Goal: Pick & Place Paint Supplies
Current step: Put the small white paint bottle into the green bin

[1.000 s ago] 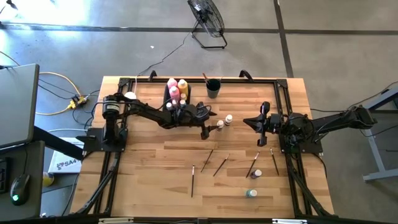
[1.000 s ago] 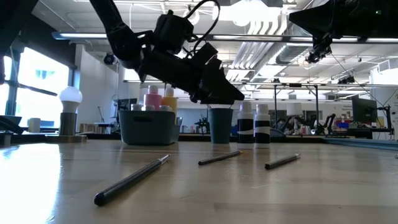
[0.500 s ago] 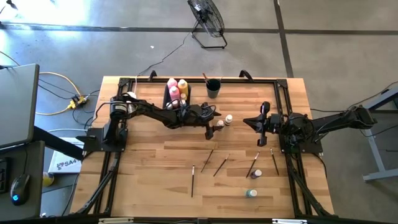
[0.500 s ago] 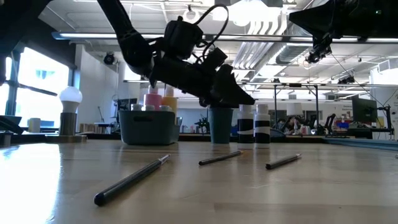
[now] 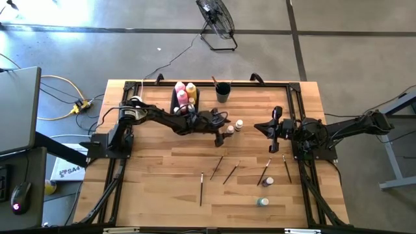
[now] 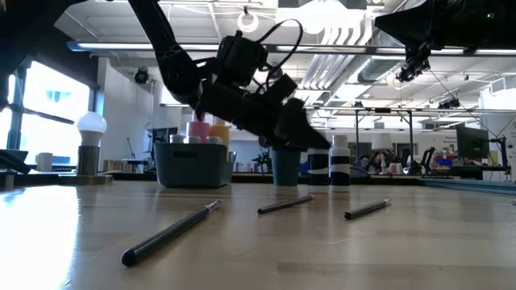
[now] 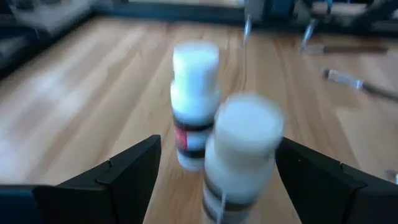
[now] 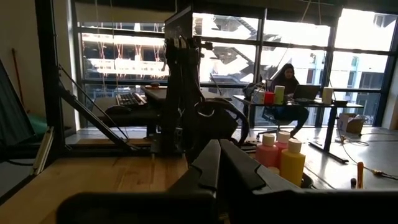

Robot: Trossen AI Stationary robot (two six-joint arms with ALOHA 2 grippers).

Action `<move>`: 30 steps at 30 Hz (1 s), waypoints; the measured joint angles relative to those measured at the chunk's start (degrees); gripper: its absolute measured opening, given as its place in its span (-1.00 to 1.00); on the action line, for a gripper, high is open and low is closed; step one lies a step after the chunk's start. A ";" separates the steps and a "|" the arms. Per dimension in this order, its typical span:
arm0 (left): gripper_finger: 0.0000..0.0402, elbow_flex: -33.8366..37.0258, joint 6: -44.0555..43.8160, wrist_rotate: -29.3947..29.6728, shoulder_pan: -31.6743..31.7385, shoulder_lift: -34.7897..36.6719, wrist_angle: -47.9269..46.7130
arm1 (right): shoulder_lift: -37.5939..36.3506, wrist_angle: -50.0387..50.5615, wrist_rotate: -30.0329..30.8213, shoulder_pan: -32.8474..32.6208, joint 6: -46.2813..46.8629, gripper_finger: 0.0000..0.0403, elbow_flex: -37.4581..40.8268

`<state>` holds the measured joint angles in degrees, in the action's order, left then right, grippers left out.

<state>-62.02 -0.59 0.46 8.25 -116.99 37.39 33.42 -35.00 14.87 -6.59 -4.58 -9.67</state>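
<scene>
Counts, from above, left to right:

- At the left rear corner of the table point(image 5: 149, 195): one white knob point(image 5: 135, 99).
- Next to it: one dark bin point(image 5: 174, 99), holding two pink squeeze bottles point(image 5: 181, 90) and one yellow squeeze bottle point(image 5: 191, 88), all upright. Also some small bottles, too crowded to count.
- Just right of the bin: one dark cup point(image 5: 223, 93), with one thin handle sticking out of it.
- Loose on the wood in front: five paintbrushes point(image 5: 216, 167), all lying flat and spread from the middle toward the right.
- Outside the bin: four small white-capped bottles. These are a standing pair point(image 5: 234, 127) near the middle of the table, one more point(image 5: 269, 181) toward the front right, and the last one point(image 5: 262, 202) nearest the front edge.

Grippers:

- Left gripper point(image 5: 221, 132): stretched in from the left, fingers spread wide, right at the pair.
- Left wrist view: nearer bottle point(image 7: 242, 155) standing between the two dark fingers point(image 7: 127, 171), with the red-labelled bottle point(image 7: 194, 102) just beyond it. Contact not possible to tell.
- Right gripper point(image 5: 266, 127): parked to the right of the pair, fingers pressed together on nothing.

Against the frame one second earlier:

- Left gripper now farther right and lower, brought up to the pair.
- Low view: gripper now in front of the left bottle of the pair and hiding its top, where both stood clear before.
- Right gripper, bin, cup, knob, brushes and all four loose bottles in the same places.
</scene>
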 joint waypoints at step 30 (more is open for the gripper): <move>0.18 0.00 -0.12 -0.08 0.00 0.04 1.99 | 0.01 0.10 0.15 0.01 -0.22 -0.99 0.00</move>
<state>-62.02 -0.71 0.38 8.25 -116.95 39.38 33.43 -34.90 15.03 -6.58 -4.80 -9.67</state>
